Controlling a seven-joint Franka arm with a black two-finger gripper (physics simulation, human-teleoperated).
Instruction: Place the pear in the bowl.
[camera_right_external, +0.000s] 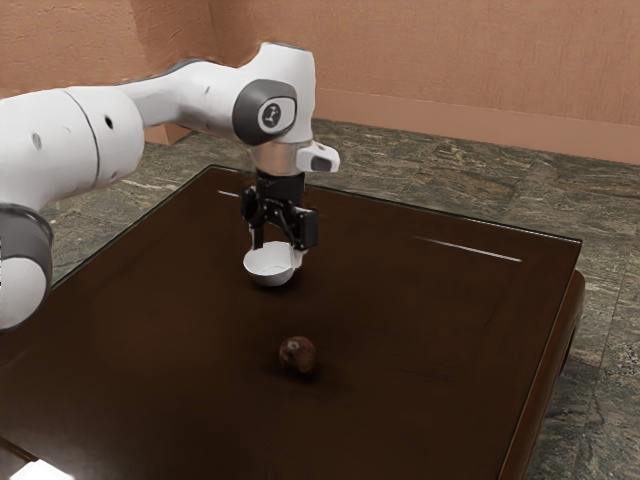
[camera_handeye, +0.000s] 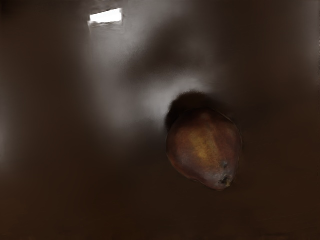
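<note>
Veined grey stone floor (camera_right_external: 450, 180), smooth dark-brown table (camera_right_external: 420, 320); gripper (camera_right_external: 278, 252) is open, 2 fingers spread well apart, grip empty, tips raised high above the table, while the mottled red-brown pear (camera_handeye: 205, 147), plump and tapering, lies on bare tabletop, well apart from the fingertips.

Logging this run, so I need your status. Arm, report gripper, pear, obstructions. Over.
Gripper open, raised above the table. Pear on table, outside the bowl, ungripped. Nothing seen blocking the pear. Over.
</note>
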